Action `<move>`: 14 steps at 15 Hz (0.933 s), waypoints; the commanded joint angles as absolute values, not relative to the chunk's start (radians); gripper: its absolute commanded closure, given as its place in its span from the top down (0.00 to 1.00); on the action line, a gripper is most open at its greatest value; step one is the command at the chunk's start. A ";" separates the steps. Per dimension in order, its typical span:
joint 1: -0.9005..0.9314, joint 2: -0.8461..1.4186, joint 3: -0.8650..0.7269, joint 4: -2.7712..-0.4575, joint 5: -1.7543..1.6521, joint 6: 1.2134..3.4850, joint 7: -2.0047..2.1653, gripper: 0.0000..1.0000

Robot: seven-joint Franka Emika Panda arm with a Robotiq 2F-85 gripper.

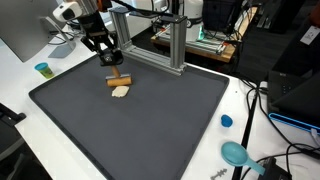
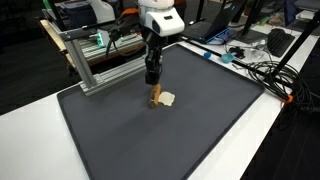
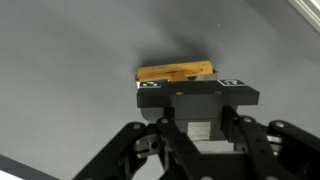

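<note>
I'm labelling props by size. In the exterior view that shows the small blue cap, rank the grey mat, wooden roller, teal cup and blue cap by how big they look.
1. grey mat
2. wooden roller
3. teal cup and blue cap: look alike, and the cap lies nearer the camera, so unranked.

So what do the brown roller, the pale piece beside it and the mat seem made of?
Brown roller: likely wood, matte, streaky grain. Pale piece: unclear, perhaps light wood or foam, dull. Mat: dark grey, matte, probably rubber or foam, no glare.
</note>
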State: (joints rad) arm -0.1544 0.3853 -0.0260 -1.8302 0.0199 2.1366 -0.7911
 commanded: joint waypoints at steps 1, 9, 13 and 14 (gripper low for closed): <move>-0.163 0.385 -0.018 -1.828 0.018 2.134 -0.789 0.47; -0.133 0.342 -0.003 -1.850 -0.016 2.189 -0.788 0.22; -0.125 0.391 0.004 -1.820 -0.009 2.179 -0.791 0.22; -0.124 0.411 0.005 -1.811 -0.009 2.188 -0.787 0.22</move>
